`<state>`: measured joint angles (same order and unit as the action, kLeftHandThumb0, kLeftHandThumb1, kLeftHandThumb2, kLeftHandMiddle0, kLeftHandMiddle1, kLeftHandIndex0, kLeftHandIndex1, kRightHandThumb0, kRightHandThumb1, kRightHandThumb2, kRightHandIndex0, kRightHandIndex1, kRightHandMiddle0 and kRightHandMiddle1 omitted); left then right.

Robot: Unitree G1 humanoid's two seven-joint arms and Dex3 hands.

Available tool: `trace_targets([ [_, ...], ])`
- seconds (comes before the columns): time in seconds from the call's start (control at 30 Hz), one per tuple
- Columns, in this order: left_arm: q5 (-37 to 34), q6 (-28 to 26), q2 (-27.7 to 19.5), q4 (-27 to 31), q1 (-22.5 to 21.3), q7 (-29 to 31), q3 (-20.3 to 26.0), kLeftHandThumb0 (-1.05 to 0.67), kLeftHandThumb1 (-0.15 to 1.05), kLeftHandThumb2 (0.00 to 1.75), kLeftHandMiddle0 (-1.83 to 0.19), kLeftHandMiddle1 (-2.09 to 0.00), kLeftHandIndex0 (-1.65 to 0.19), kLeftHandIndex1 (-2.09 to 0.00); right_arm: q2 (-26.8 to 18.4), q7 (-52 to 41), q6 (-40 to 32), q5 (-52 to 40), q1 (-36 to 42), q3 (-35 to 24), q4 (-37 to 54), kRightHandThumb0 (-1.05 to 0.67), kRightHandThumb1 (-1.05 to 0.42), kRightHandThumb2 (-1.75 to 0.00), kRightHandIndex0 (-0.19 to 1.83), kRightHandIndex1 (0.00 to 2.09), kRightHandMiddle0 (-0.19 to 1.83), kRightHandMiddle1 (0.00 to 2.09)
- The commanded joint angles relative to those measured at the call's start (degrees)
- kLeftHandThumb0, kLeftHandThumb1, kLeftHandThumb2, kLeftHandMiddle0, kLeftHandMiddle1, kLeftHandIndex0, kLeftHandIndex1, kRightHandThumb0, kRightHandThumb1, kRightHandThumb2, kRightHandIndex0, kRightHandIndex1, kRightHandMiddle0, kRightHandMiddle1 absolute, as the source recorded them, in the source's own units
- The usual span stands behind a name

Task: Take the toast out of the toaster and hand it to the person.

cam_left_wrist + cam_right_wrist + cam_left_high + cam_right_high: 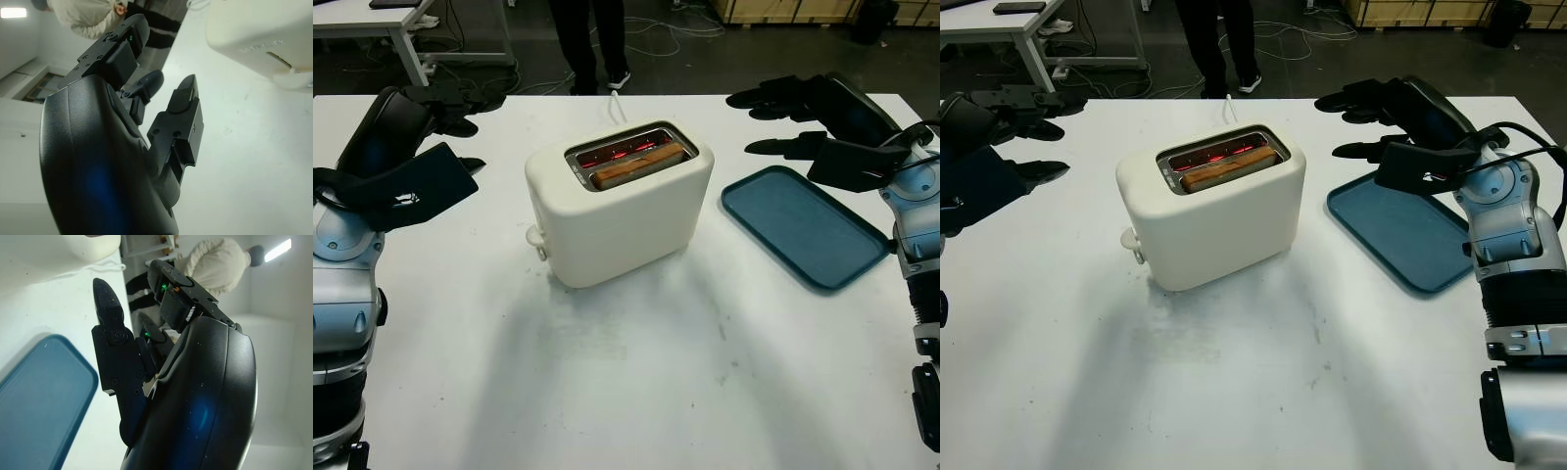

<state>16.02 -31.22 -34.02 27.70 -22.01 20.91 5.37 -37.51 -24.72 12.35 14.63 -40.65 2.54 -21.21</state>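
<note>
Still seated in the glowing toaster (619, 201) mid-surface, the toast (639, 164) looks light, stiff, crumbly and probably hot, so we would pinch its exposed top edge; our left hand (435, 132) at nine o'clock and right hand (798, 122) at two hover released, holding nothing.

Blue tray (803, 227) on white table (626, 372), near the right edge. White cable (612, 106) across the far edge. Desk (382, 24) and cables (666, 34) on the floor beyond.
</note>
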Motion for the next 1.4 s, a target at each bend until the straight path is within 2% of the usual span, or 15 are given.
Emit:
trace_targets([
  [0.0,0.40,0.76,-0.95,-0.16,-0.09,0.32,-0.58,0.19,0.92,0.15,-0.38,-0.79,-0.67,-0.01,-0.21,0.30,0.41,-0.49,0.43,-0.42,0.30,-0.30,-0.91,-0.01,0.71,0.00,0.68,0.00],
  [0.27,0.08,0.45,-0.19,-0.23,-0.87,-0.36,-0.74,0.24,0.92,0.14,-0.39,-0.78,-0.68,-0.02,-0.42,0.34,0.06,-0.20,0.32,-0.38,0.47,-0.30,-0.92,0.00,0.71,0.00,0.68,0.00],
  [0.93,-0.30,0.14,-0.84,-0.62,-0.71,0.26,-0.30,0.17,0.92,0.17,-0.37,-0.80,-0.66,-0.01,-0.27,0.05,-0.08,-0.04,-0.22,-0.06,0.33,-0.38,-0.92,-0.02,0.71,0.00,0.67,0.00],
  [1.0,-0.52,1.65,-1.08,-0.97,-0.46,0.32,-0.16,0.19,0.92,0.17,-0.37,-0.81,-0.67,-0.01,-0.32,-0.10,-0.08,-0.15,-0.27,-0.08,0.20,-0.38,-0.92,-0.02,0.71,0.00,0.67,0.00],
  [1.37,0.24,1.01,-1.15,-0.46,-0.09,0.23,-0.28,0.19,0.92,0.15,-0.37,-0.79,-0.67,-0.01,-0.45,-0.42,-0.50,0.04,-0.11,0.12,0.38,-0.40,-0.92,-0.04,0.71,0.00,0.67,0.00],
])
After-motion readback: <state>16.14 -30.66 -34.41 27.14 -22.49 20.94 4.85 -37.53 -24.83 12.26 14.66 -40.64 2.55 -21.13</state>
